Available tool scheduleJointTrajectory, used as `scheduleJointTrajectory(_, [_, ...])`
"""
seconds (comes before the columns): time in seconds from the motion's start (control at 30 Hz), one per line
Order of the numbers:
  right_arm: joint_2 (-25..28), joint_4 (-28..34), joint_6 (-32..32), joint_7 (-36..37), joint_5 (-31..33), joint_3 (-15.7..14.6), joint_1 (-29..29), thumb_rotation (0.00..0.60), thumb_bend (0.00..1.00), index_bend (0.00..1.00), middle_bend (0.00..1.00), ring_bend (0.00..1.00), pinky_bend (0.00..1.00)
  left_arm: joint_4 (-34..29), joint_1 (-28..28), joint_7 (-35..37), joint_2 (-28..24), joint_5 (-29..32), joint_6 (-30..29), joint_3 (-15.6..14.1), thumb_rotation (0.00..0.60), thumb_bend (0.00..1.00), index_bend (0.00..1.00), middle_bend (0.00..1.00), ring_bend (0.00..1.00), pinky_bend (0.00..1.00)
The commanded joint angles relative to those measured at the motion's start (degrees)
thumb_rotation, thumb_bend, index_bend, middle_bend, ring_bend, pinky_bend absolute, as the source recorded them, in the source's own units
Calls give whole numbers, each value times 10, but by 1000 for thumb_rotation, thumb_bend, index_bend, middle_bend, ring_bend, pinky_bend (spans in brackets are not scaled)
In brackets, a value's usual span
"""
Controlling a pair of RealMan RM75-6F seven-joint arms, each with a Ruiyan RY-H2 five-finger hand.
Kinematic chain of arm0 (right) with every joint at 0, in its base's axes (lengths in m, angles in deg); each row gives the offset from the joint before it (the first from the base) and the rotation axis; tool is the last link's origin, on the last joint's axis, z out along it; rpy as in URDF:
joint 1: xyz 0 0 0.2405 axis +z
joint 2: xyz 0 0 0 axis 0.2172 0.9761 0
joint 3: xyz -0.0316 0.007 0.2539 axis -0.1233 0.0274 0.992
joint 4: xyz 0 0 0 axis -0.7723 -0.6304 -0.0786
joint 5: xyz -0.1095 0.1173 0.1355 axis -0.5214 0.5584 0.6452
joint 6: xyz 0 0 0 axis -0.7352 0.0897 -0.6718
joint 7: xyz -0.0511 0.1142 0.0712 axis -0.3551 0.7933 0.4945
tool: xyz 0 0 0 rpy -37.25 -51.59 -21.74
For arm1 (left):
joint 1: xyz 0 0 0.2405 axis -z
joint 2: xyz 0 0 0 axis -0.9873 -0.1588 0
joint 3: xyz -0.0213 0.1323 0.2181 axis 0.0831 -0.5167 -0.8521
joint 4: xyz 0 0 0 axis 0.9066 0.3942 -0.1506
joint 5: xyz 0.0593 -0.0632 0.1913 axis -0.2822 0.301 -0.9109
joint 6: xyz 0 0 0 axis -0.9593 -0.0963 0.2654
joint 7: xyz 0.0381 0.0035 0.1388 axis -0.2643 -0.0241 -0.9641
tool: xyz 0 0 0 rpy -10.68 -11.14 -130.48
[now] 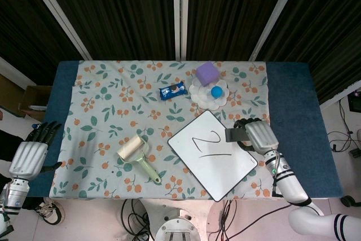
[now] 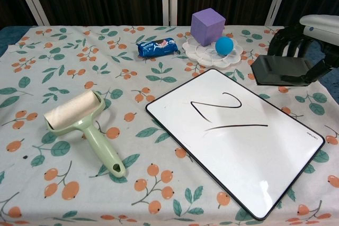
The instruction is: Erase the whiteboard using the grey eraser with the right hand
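Observation:
The whiteboard [image 1: 211,153] [image 2: 238,136] lies tilted on the floral cloth, with black marks [image 2: 225,112] drawn across its upper half. My right hand [image 1: 256,134] [image 2: 310,38] grips the grey eraser [image 1: 233,134] [image 2: 280,71] and holds it in the air just over the board's far right edge. Its fingers curl behind the far side of the eraser. My left hand [image 1: 31,150] hangs beside the table's left edge with fingers spread and nothing in it; the chest view does not show it.
A green-handled lint roller [image 1: 137,154] [image 2: 82,123] lies left of the board. Behind the board stand a white flower-shaped plate [image 2: 209,51] with a purple cube [image 2: 207,26] and a blue ball [image 2: 224,45], and a blue snack packet [image 2: 157,47].

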Motion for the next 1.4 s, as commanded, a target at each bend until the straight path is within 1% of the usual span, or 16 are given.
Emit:
scheduleJointTrajectory(0.03, [20,43,17,-4,-65,-34,9,600,378,791,672,635,748,0,0,-1,0,-1,1,-1,600,0,67,62,36,161])
scheduleJointTrajectory(0.2, [-14,36,-3,-41,-103,-78,-11,600,378,834,707,672,788,9,-1,5,7,2,9,-5,600,0,67,61,36,161])
scheduleJointTrajectory(0.3, [-33,19,-8,-61,-119,-93,-16,600,378,837,708,674,789,17,-2,9,12,3,11,-7,600,0,67,62,36,161])
scheduleJointTrajectory(0.37, [-45,9,-9,-68,-118,-95,-18,600,378,837,708,674,789,19,-2,12,14,2,10,-7,600,0,67,62,36,161])
scheduleJointTrajectory(0.5, [-65,-6,-1,-82,-100,-87,-15,600,378,838,708,673,789,23,-3,15,15,1,6,-6,600,0,68,61,36,161])
scheduleJointTrajectory(0.73, [-103,-30,28,-111,-49,-66,4,600,379,840,708,674,789,29,-5,20,17,5,6,-5,600,0,68,62,36,161])
scheduleJointTrajectory(1.07, [-143,-64,43,-145,-19,-50,29,600,381,839,708,673,789,42,-12,36,16,9,1,-6,600,0,68,61,36,161])
scheduleJointTrajectory(1.4, [-204,-117,49,-169,18,-13,66,600,381,840,707,673,789,44,-14,40,10,9,0,-6,600,0,67,62,36,161])
